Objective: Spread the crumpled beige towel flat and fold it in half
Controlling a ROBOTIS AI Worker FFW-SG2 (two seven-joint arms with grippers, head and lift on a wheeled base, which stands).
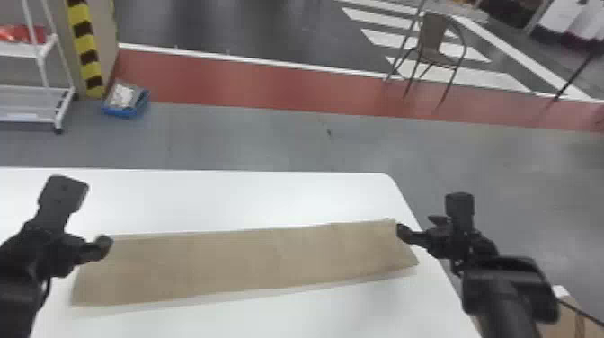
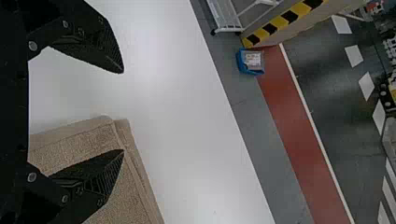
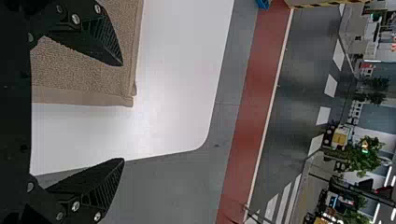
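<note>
The beige towel (image 1: 251,260) lies as a long, smooth strip across the white table, its layered edges visible at the corners in both wrist views. My left gripper (image 1: 85,217) is at the strip's left end, held above it and open. In the left wrist view, one finger of the left gripper (image 2: 122,111) is over the towel (image 2: 130,200) and the other over bare table. Over the right end is my right gripper (image 1: 431,216), also open. The right wrist view has the right gripper (image 3: 122,112) with one finger above the towel (image 3: 70,70), the other beyond the table's side edge.
The white table (image 1: 251,193) has a rounded far right corner close to the right arm. Beyond it on the floor are a blue bin (image 1: 126,105), a white rack (image 1: 45,90) at left and a chair (image 1: 433,42). A cardboard box (image 1: 564,319) stands at the lower right.
</note>
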